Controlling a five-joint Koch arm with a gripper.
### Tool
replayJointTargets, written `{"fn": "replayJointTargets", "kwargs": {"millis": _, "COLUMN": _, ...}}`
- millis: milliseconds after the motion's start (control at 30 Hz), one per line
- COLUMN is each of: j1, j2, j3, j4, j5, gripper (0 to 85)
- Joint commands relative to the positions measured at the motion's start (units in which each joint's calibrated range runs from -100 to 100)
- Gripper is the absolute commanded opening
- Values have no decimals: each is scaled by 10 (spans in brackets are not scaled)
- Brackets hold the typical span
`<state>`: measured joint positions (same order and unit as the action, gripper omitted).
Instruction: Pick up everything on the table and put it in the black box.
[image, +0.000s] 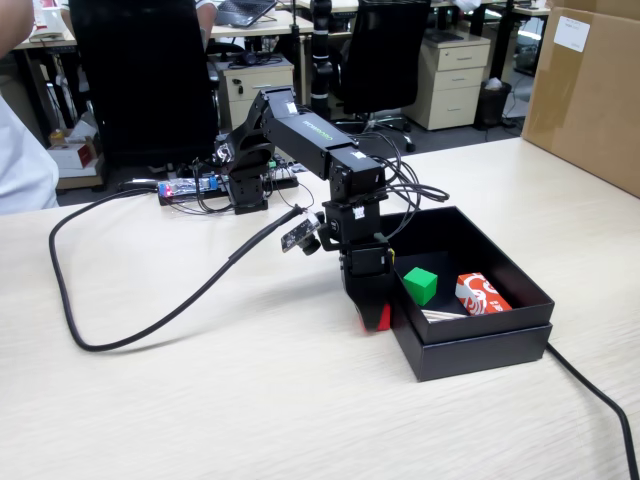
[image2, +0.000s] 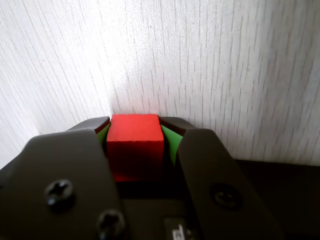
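Note:
The small red cube (image2: 135, 142) sits between my gripper's (image2: 135, 122) two jaws, whose green pads (image2: 171, 141) press on its left and right sides. In the fixed view the gripper (image: 372, 318) points down at the beige table (image: 200, 400), right beside the left outer wall of the black box (image: 480, 345). Only a sliver of the red cube (image: 384, 319) shows there, at table level. I cannot tell whether the cube is lifted off the tabletop.
A green cube (image: 421, 285) and a red-and-white packet (image: 481, 294) lie inside the black box. A big brown carton (image: 590, 90) stands at the far right. A thick black cable (image: 120, 340) loops over the left of the table, and another (image: 600, 400) runs off at the right.

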<state>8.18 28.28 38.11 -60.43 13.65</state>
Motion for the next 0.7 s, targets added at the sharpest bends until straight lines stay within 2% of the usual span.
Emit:
{"fn": "replayJointTargets", "kwargs": {"millis": 0, "j1": 12, "j2": -18, "j3": 25, "j4": -16, "j5": 5, "gripper": 9}}
{"fn": "replayJointTargets", "kwargs": {"millis": 133, "j1": 4, "j2": -61, "j3": 18, "j4": -25, "j5": 5, "gripper": 9}}
{"fn": "replayJointTargets", "kwargs": {"millis": 400, "j1": -14, "j2": -344, "j3": 7, "j4": -54, "j5": -14, "gripper": 9}}
{"fn": "replayJointTargets", "kwargs": {"millis": 500, "j1": -8, "j2": -457, "j3": 4, "j4": -55, "j5": -27, "gripper": 9}}
{"fn": "replayJointTargets", "kwargs": {"millis": 667, "j1": 31, "j2": -507, "j3": -14, "j4": -54, "j5": -27, "gripper": 9}}
